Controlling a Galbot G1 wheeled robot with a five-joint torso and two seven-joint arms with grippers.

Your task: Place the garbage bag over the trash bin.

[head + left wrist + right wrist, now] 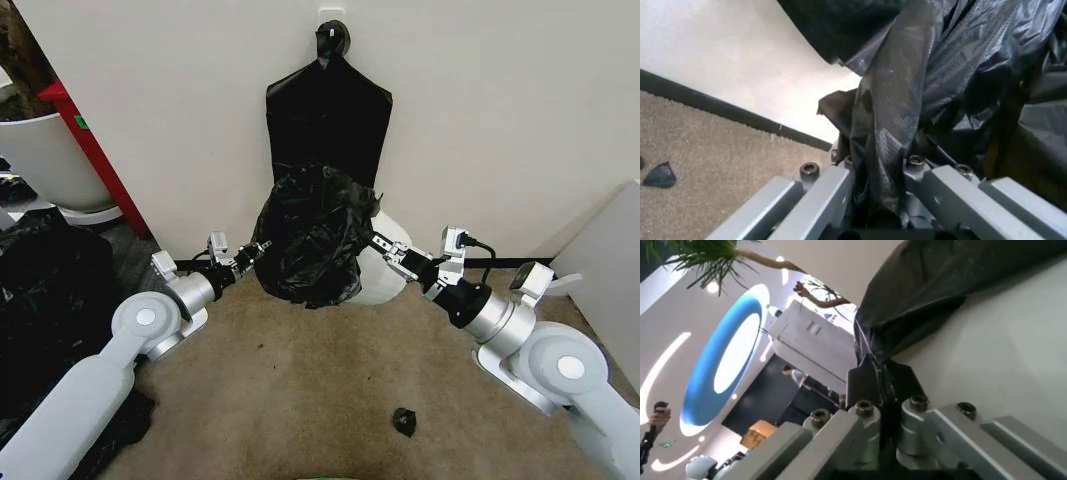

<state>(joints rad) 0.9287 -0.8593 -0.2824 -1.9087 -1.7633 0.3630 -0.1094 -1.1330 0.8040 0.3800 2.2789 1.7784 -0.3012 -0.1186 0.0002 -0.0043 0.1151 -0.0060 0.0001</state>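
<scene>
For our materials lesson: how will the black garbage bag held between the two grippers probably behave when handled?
The garbage bag is likely floppy: it sags in wrinkles between the left gripper and right gripper. Its glossy film looks slippery, and seems light.

The garbage bag [308,240] is shiny black. The trash bin [382,268] under it is creamy white. The carpet [330,390] is plain brown — the wall [500,110] is off-white. A flat bag [328,125] on the wall is black too — no pattern.
</scene>
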